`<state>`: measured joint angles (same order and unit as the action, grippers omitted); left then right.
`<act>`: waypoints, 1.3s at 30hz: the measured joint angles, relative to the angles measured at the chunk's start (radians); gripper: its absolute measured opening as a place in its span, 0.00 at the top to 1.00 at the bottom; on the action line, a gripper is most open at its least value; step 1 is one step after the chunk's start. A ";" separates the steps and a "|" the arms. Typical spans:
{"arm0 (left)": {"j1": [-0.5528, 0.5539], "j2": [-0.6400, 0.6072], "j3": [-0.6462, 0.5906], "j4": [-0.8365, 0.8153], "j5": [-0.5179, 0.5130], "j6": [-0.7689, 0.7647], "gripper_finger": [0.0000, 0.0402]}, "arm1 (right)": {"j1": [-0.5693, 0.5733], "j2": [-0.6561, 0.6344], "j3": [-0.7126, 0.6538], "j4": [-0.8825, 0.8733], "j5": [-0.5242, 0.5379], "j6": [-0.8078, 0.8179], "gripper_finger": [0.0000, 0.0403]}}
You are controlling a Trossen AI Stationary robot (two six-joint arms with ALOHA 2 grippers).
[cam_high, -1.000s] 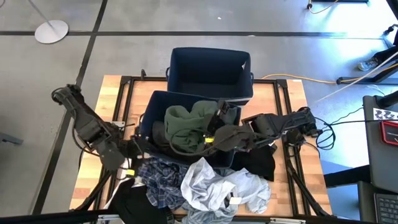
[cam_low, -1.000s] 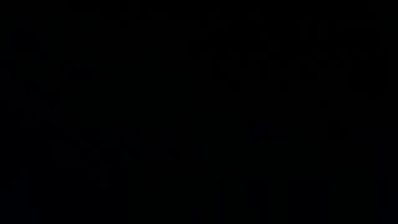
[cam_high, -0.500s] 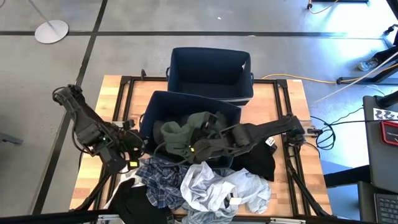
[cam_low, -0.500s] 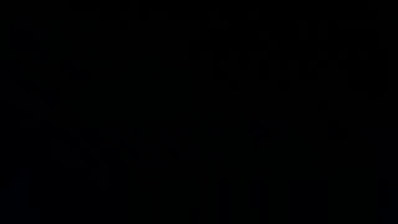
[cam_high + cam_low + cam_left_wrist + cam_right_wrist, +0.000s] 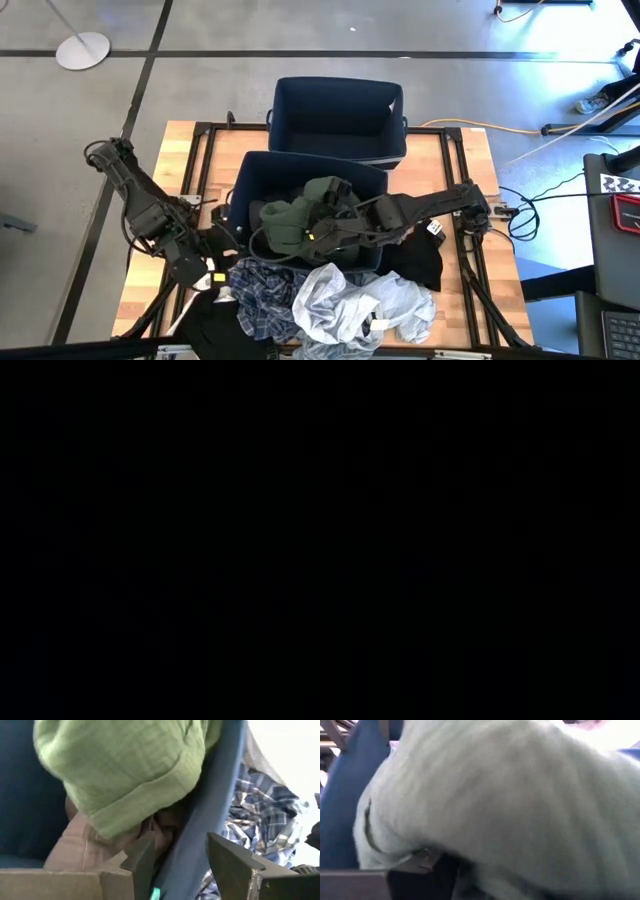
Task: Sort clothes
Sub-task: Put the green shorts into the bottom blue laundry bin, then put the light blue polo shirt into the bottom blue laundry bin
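Observation:
The olive green garment [image 5: 290, 215] lies heaped in the near navy bin [image 5: 240, 185], over a brown-grey garment [image 5: 85, 847]. My right gripper [image 5: 318, 236] is sunk into this heap from the right. Pale fabric [image 5: 510, 795] fills its wrist view. My left gripper [image 5: 222, 264] is at the bin's near-left corner, open, with one finger [image 5: 145, 860] inside the bin's near wall [image 5: 200, 820] and one finger [image 5: 225, 862] outside. The plaid shirt [image 5: 262, 295], the pale striped garment [image 5: 345, 305] and black garments [image 5: 420, 262] lie on the table in front of the bin. The low view is black. My left gripper stands astride the near bin's near wall [image 5: 180, 865] close to its left corner, one finger inside the bin and one outside. The fingers come in slanting down from the table's left, along the wall. I cannot tell whether they touch the wall.
A second navy bin [image 5: 340, 105] stands behind the near one at the table's far edge, with only a small white tag showing inside. Another black garment [image 5: 225, 330] hangs at the near edge. Bare wooden tabletop [image 5: 180, 150] shows at the far left and far right [image 5: 465, 150].
My right gripper has gone down and slightly toward the table's near edge. The olive green garment has shifted with it toward the bin's near side. The clothes on the table have stayed where they were.

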<state>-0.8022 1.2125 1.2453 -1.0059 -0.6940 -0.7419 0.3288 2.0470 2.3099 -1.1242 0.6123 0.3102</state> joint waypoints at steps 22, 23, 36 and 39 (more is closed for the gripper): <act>0.054 -0.001 0.000 -0.008 -0.005 0.075 0.59 | 0.146 -0.137 0.002 -0.055 -0.145 0.188 0.27; 0.054 -0.001 0.000 -0.008 -0.005 0.075 0.59 | 0.174 -0.138 0.001 -0.058 -0.145 0.203 0.27; 0.054 -0.002 0.000 -0.007 -0.005 0.078 0.59 | 0.546 -0.132 -0.054 -0.254 0.087 0.669 0.27; 0.054 -0.002 0.000 -0.007 -0.005 0.078 0.59 | 0.608 -0.131 -0.104 -0.298 0.132 0.787 0.27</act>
<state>-0.7479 1.2110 1.2457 -1.0130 -0.6991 -0.6636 0.9369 1.9156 2.2064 -1.4227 0.7444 1.0975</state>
